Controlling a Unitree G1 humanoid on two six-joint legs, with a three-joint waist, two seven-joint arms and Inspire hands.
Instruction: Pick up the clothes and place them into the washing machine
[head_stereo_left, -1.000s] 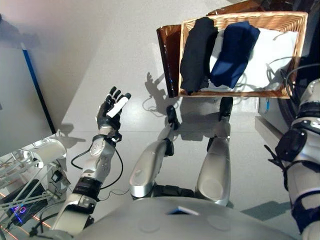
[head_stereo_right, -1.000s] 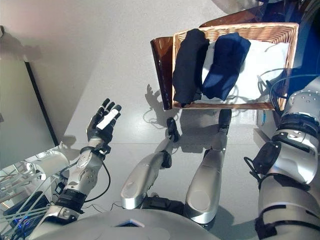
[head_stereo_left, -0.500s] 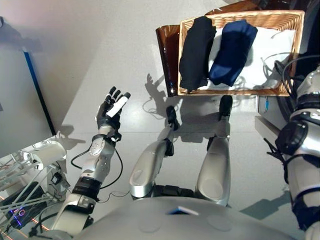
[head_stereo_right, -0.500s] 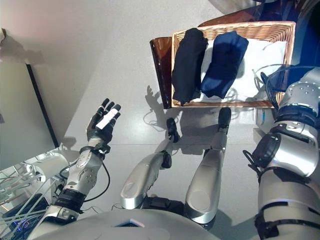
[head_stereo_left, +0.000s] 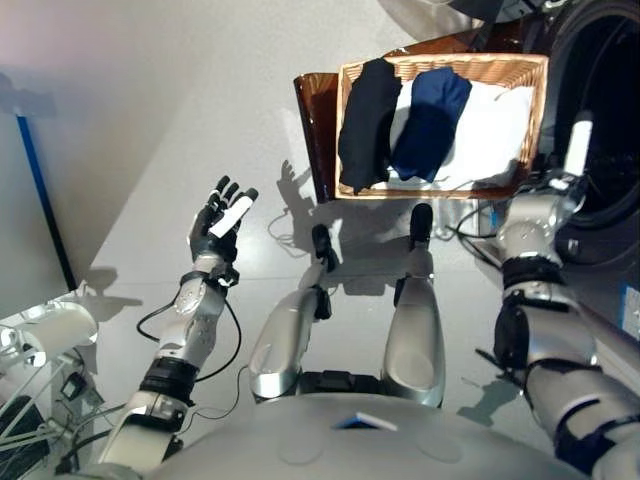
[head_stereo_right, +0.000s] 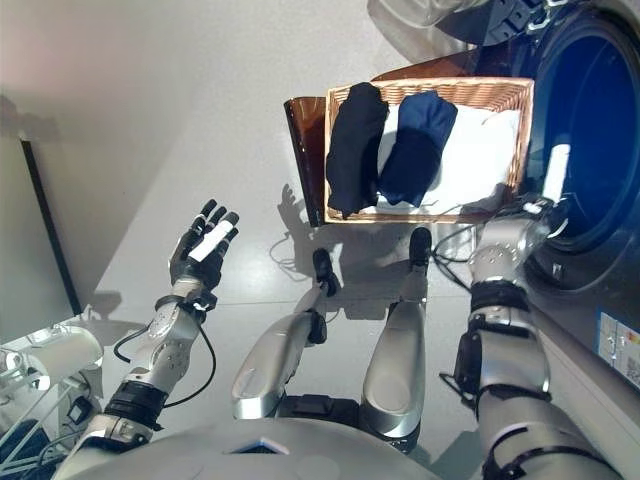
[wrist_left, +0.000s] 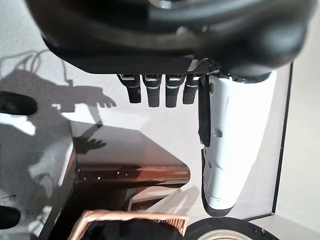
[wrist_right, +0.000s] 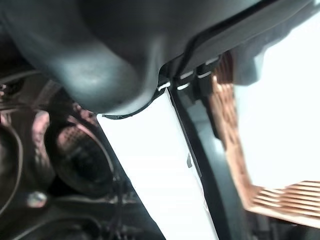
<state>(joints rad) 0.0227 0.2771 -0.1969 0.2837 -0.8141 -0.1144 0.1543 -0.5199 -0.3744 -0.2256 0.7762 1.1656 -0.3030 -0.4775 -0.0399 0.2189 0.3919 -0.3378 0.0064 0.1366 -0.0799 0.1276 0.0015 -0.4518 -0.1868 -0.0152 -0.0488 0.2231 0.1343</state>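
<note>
**Clothes in the basket, both hands empty**

We see a wicker basket (head_stereo_left: 440, 190) on a dark brown stand (head_stereo_left: 312, 120) at the far side of the floor, just left of the washing machine (head_stereo_right: 590, 150), whose round opening shows at the far right. Inside the basket lie three pieces of clothing side by side: a black garment (head_stereo_left: 362, 122) on the left, a navy garment (head_stereo_left: 425, 120) touching it in the middle, and a white cloth (head_stereo_left: 490, 130) filling the right part, partly under the navy one.

Our left hand (head_stereo_left: 220, 222) is raised over the bare floor, well left of the basket and apart from it. Its fingers (wrist_left: 155, 92) are straight and spread, the white-covered thumb alongside them, and it holds nothing.

Our right hand (head_stereo_left: 560, 178) sits at the near right corner of the basket, between the basket rim and the washing machine's opening. Its white-covered thumb (head_stereo_right: 555, 172) points up toward the far side. In its own wrist view we make out the thumb, the basket's weave and the dark drum beyond, but we cannot tell how the fingers are set. No clothing shows in it.
</note>
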